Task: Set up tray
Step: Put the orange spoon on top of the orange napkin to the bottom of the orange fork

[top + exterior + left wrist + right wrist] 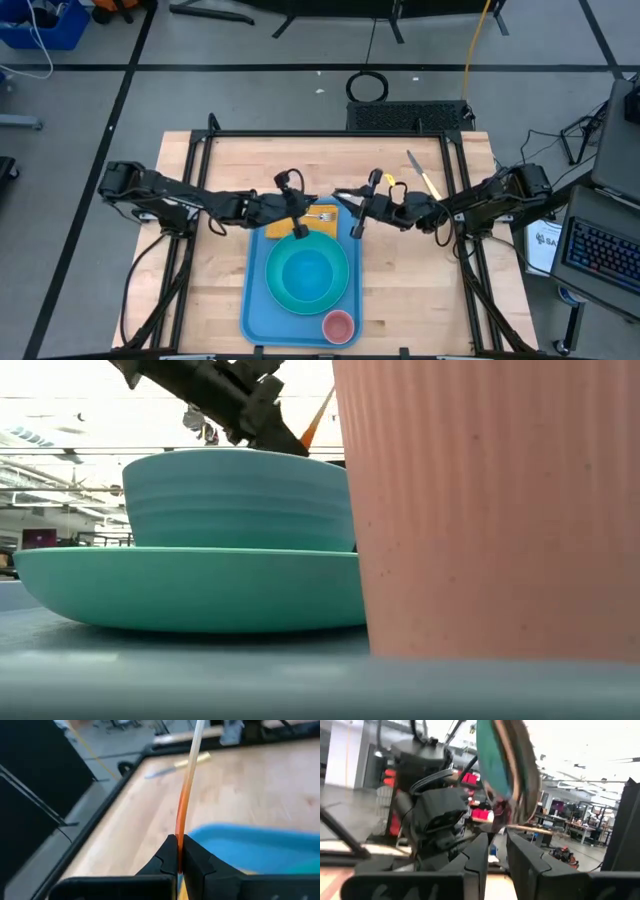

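Left gripper (296,228): fingers pressed together on a thin metal spoon, seen edge-on in the left wrist view as a strip rising straight out from between the closed fingertips (179,856). Right gripper (356,226): fingers slightly apart, nothing visibly between them, hanging just beside the orange napkin's right end.

Lying directly under and ahead of both claws: the tray (256,300), its long axis running away from the fingertips toward the table's near edge, so each claw sits over the tray's far short end. Carrying, beyond the left claw's tips, a turquoise plate (279,292) with a bowl (306,274) on it, and farther off at the near corner a pink cup (338,325).

Resting on the napkin between the two claws: a fork (321,213). Well out behind the right claw, on bare wood: a yellow-handled knife (424,176).

Probably turning on this: napkin stretched crosswise to the tray's long axis, across its far end, lying flat, not pinched. Left claw nearer the napkin and already holding the spoon; right claw nearer the knife, hence the likelier one for it. Fork lying steady, no napkin edge being lifted.
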Robot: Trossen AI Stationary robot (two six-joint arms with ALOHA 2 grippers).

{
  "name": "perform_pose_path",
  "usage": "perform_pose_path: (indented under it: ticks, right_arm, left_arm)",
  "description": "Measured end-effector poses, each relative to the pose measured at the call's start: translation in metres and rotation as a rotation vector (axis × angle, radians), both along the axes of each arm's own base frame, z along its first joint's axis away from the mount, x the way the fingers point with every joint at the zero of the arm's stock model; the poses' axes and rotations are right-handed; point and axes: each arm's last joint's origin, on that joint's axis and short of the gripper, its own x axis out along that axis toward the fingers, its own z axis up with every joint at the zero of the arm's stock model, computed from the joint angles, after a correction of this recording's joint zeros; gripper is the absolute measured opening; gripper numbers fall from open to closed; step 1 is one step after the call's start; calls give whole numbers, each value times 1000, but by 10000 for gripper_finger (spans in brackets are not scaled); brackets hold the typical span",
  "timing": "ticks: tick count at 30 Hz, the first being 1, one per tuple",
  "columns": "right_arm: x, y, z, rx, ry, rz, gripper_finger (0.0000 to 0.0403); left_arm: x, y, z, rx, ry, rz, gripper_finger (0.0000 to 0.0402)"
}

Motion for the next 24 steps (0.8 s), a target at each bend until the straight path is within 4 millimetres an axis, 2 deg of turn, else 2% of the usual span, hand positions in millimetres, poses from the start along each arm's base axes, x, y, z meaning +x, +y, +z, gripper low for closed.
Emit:
perform_pose_path:
  ticks: [7, 12, 16, 18, 24]
  right_arm:
    - [-10, -1, 6, -12, 136, 1, 77]
    - [-20, -3, 17, 1, 226, 48, 85]
    - [-20, -11, 31, 161, 303, 123, 95]
    - [-19, -15, 31, 242, 362, 163, 101]
    - [-10, -16, 25, 278, 383, 242, 123]
  left_arm:
    - [-28, 11, 3, -161, 200, -93, 7]
    - [-45, 22, 8, -290, 264, -132, 7]
    - [-51, 29, 10, -401, 288, -206, 7]
    - [-50, 32, 11, -446, 276, -249, 7]
    - [-53, 41, 7, -491, 314, -240, 7]
